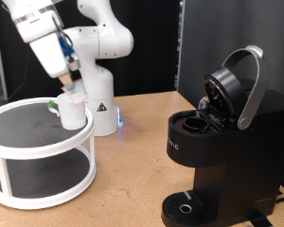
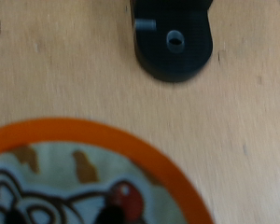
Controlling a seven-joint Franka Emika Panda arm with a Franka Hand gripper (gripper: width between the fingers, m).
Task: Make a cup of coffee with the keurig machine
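The white cup stands upright on the top shelf of a round two-tier rack at the exterior view's left. My gripper comes down at a slant from the upper left, with its fingertips holding a small white coffee pod, above the cup's rim in the view. The black keurig machine stands at the exterior view's right with its lid and silver-grey handle raised, leaving the pod chamber open. Its round drip tray is bare. The wrist view shows no fingers, only a blurred orange-rimmed round thing close up and a black rounded base on the wooden table.
The arm's white base stands behind the rack. The wooden table runs between the rack and the machine. The rack's lower shelf is black. A dark panel stands behind the machine.
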